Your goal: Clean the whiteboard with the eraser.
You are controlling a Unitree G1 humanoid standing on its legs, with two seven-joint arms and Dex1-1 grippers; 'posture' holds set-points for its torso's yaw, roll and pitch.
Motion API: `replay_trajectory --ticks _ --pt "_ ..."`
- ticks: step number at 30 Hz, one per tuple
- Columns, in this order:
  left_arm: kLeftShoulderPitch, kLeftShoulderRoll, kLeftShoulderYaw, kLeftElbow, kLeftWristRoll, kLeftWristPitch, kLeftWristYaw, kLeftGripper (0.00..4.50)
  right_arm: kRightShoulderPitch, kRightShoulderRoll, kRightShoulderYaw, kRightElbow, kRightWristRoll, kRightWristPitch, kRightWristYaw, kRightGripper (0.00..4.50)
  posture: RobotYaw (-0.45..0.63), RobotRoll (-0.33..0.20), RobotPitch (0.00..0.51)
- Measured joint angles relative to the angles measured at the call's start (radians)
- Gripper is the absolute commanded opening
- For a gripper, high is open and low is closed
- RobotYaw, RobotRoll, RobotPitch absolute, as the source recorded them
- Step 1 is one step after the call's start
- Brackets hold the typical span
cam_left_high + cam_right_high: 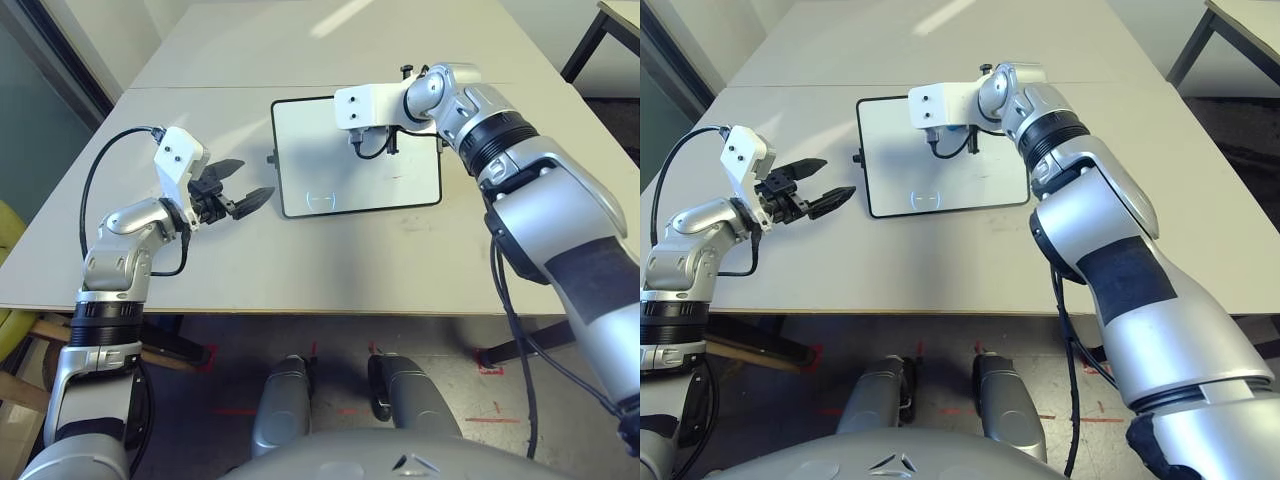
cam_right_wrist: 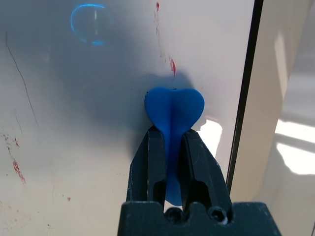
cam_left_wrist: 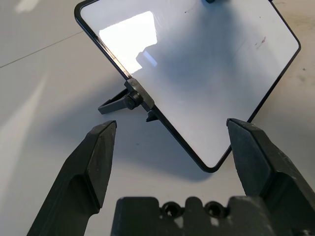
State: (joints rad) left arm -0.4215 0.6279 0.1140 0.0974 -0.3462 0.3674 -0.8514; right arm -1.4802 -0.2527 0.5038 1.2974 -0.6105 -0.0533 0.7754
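The whiteboard (image 1: 340, 175) lies on the grey table, black-framed, with faint red flecks (image 2: 172, 65) left on it. My right gripper (image 2: 170, 133) is shut on the blue eraser (image 2: 174, 109), whose rounded end presses on the board near its far frame edge. In the head views the white wrist housing (image 1: 365, 105) hangs over the board's far side and hides the eraser. My left gripper (image 1: 250, 182) hovers open just left of the board, its fingers (image 3: 98, 152) pointing toward the board's near-left corner (image 3: 211, 164) with nothing between them.
A small black side knob with a fold-out foot (image 3: 130, 98) sticks out of the board's left frame. The table's front edge (image 1: 300, 312) runs close to my body. A second table's leg (image 1: 590, 40) stands at the far right.
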Motion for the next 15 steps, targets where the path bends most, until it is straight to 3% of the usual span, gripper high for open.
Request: replay_trajectory --ticks 15 --pt "-0.023 0.000 -0.016 0.036 0.001 -0.011 -0.010 4.50 0.006 -0.018 -0.010 0.001 0.011 0.022 0.013 0.17 0.01 0.000 0.095"
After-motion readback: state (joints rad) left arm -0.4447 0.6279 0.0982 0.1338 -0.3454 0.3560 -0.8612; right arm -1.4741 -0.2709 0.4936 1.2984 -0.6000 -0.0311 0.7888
